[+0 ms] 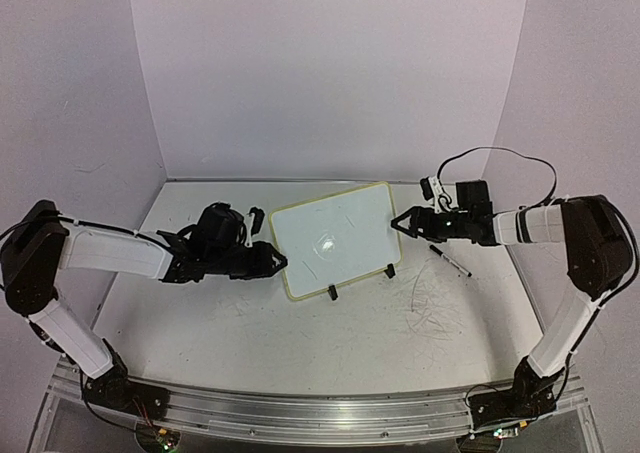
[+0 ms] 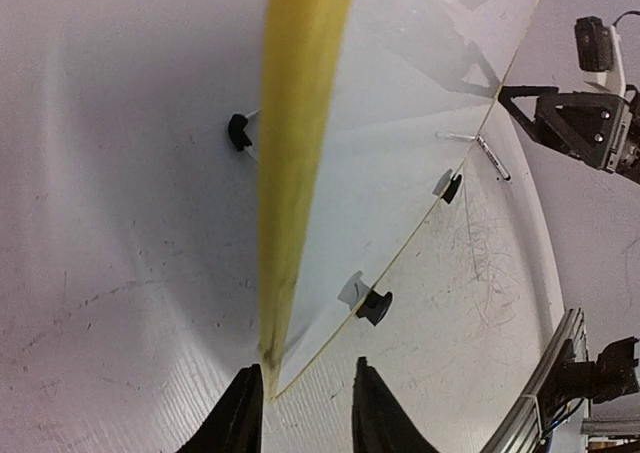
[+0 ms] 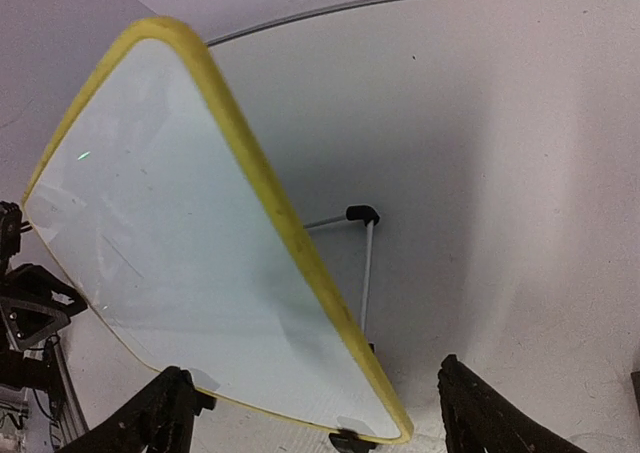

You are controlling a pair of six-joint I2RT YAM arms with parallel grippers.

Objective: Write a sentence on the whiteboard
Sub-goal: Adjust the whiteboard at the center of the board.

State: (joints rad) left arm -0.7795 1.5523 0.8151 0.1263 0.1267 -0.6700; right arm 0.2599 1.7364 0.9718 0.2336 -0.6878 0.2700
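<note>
The whiteboard [image 1: 335, 235] stands tilted on its small black feet at the table's middle, pale yellow rim all round. Its face looks blank; the sentence is not in view. My left gripper [image 1: 283, 263] sits at the board's lower-left corner. In the left wrist view its jaws [image 2: 305, 366] straddle that corner of the whiteboard [image 2: 400, 153], the left finger close against the rim and the right finger apart from it. My right gripper [image 1: 398, 223] is at the board's right edge. Its fingers [image 3: 311, 367] stand wide on either side of the whiteboard [image 3: 170, 223], touching nothing.
A black marker [image 1: 450, 261] lies on the table right of the board, below the right gripper. A small black camera [image 1: 255, 218] sits on the left gripper. Faint grey scribbles [image 1: 435, 298] mark the table at front right. Walls close off the back and sides.
</note>
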